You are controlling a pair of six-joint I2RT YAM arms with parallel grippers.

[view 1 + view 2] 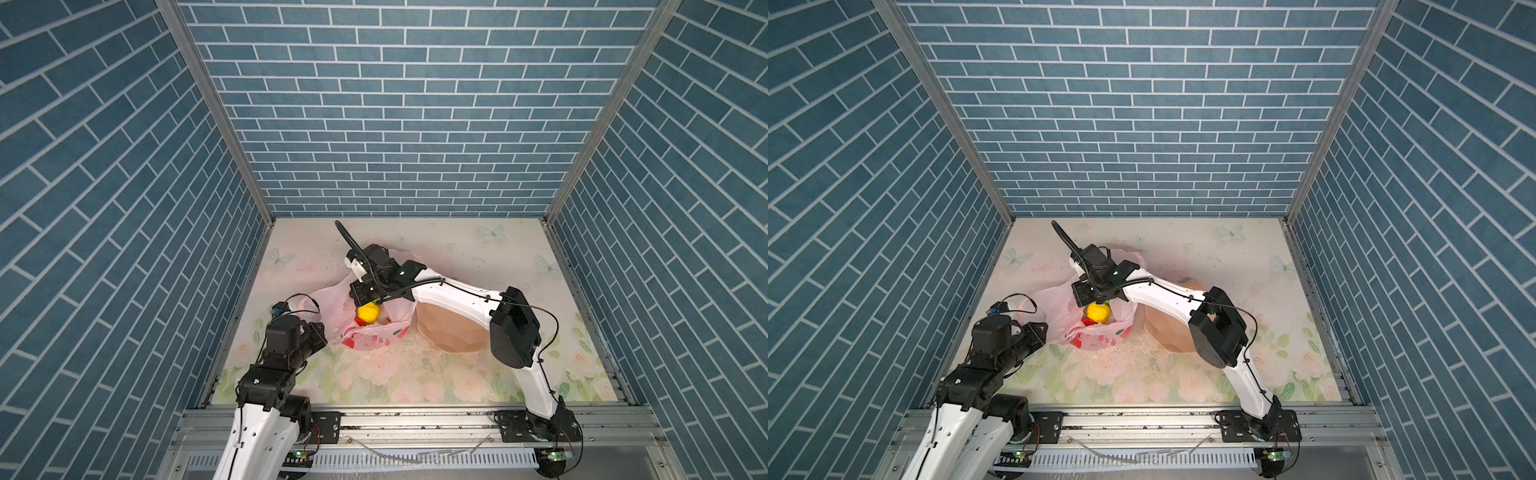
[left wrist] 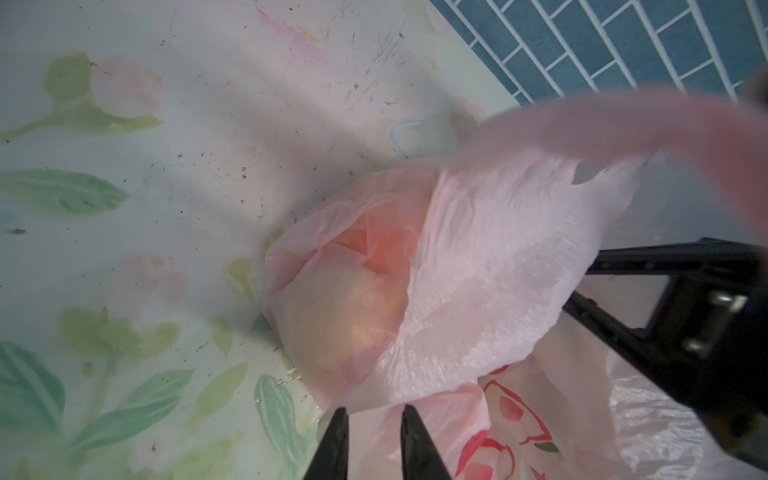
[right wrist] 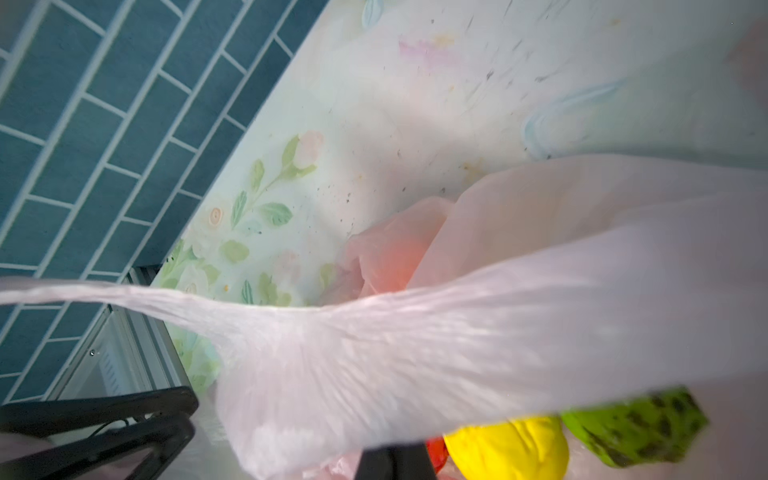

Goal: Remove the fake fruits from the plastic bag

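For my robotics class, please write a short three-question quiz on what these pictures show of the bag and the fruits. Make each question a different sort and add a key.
1. Multiple choice: in both top views, which fruit shows most plainly in the open mouth of the plastic bag? A green, B yellow, C orange.
2. True or false: the yellow fruit lies outside the plastic bag.
3. Fill in: in the right wrist view, the speckled fruit beside the yellow fruit is ____.
Key: 1 B; 2 false, it sits in the bag's mouth; 3 green.
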